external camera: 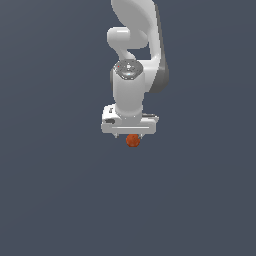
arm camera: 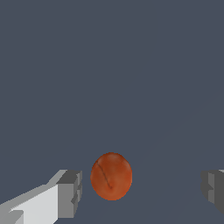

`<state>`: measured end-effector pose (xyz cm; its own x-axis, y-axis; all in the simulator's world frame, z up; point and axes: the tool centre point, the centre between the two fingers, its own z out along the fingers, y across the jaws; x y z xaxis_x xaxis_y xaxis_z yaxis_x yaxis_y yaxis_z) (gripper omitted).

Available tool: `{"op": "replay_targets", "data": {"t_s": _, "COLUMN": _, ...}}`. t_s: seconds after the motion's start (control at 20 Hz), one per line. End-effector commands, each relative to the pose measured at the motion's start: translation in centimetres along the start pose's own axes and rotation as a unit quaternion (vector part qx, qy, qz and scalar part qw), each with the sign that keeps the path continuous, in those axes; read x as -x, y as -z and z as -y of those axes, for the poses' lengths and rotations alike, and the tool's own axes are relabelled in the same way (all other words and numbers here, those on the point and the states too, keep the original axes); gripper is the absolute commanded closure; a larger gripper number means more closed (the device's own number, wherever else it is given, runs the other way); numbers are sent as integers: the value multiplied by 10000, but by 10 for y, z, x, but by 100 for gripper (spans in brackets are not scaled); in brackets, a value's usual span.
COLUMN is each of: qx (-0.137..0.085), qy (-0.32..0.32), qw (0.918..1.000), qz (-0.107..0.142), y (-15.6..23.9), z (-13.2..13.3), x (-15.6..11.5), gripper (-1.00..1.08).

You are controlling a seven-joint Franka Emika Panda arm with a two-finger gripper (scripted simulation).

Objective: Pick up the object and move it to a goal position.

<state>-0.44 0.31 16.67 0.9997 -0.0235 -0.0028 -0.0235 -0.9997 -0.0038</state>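
Observation:
The object is a small orange-red ball (external camera: 132,140) with a mottled surface. In the exterior view it shows just below the white gripper (external camera: 131,135), under the middle of the hand. In the wrist view the ball (arm camera: 111,176) lies between the two grey fingertips, closer to one fingertip (arm camera: 70,193) than to the other (arm camera: 213,189). Gaps show on both sides of the ball, so the fingers do not touch it. The gripper (arm camera: 141,191) is open around the ball.
A plain dark grey-blue surface (external camera: 60,200) fills both views. The white arm (external camera: 135,45) rises above the gripper in the exterior view. No other objects show.

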Motion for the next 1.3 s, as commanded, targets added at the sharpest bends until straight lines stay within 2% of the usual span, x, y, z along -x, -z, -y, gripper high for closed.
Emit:
{"op": "replay_targets", "data": {"t_s": 0.0, "qx": 0, "qy": 0, "qw": 10000, "qz": 0, "y": 0, "z": 0, "x": 0, "gripper": -92}}
{"op": "replay_targets", "data": {"t_s": 0.45, "qx": 141, "qy": -262, "qw": 9996, "qz": -20, "y": -2, "z": -35, "x": 0, "gripper": -92}}
{"op": "replay_targets", "data": {"t_s": 0.85, "qx": 129, "qy": -362, "qw": 9993, "qz": -20, "y": -4, "z": -31, "x": 2, "gripper": -92}}
{"op": "replay_targets", "data": {"t_s": 1.25, "qx": 102, "qy": -860, "qw": 9962, "qz": -24, "y": -15, "z": -22, "x": 10, "gripper": -92}}
